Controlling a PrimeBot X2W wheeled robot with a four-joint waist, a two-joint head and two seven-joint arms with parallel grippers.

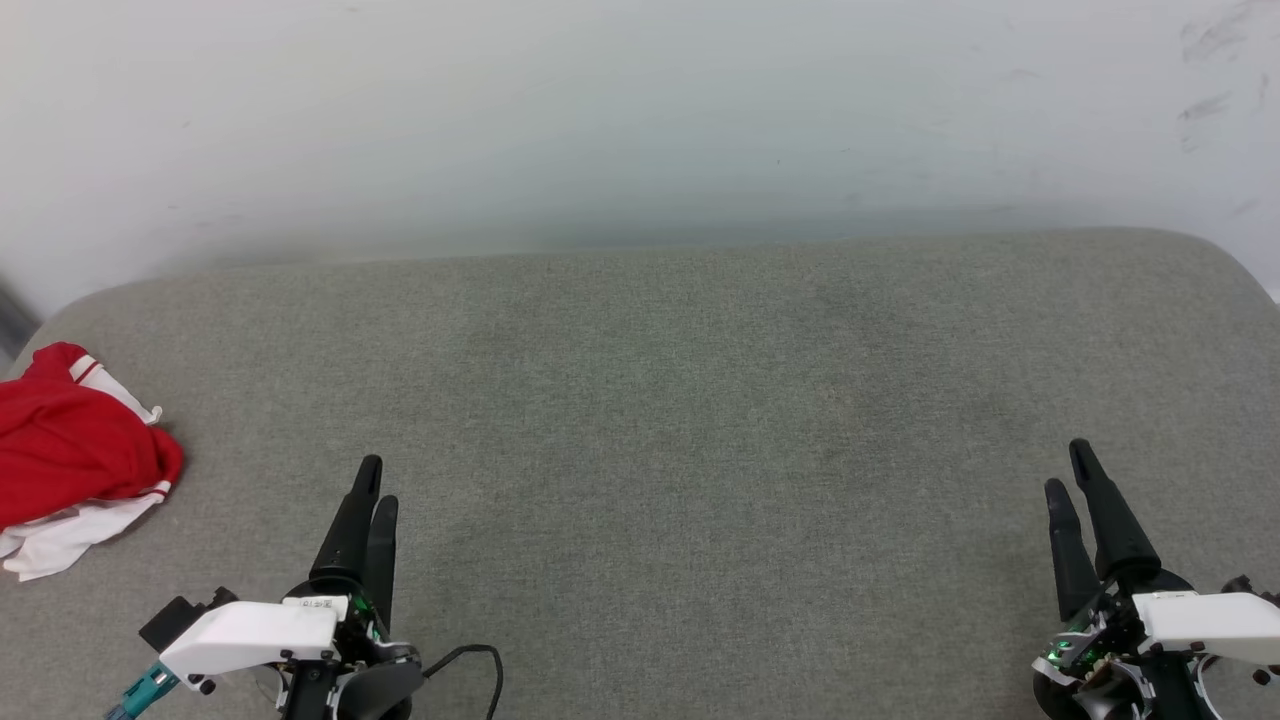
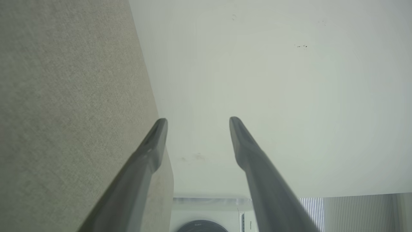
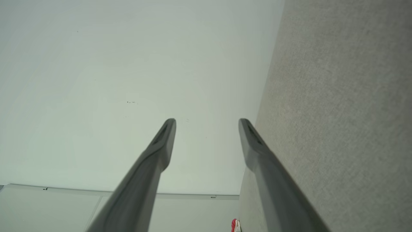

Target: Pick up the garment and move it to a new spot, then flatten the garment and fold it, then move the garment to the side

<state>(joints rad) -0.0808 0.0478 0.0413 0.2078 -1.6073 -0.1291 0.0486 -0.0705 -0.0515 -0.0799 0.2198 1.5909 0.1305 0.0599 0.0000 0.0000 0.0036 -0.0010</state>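
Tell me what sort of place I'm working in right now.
Probably a laundry area or home-style room. A grey fabric-covered padded surface stands against a plain white wall, a washing machine shows past its edge, and a crumpled red-and-white garment lies at its left end.

The garment [image 1: 70, 440] is red with white parts and red-striped white trim; the worktop [image 1: 700, 400] beneath it is heathered grey-green.

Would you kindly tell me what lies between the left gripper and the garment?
The stretch is bare: the head view shows plain grey surface between the left gripper and the garment.
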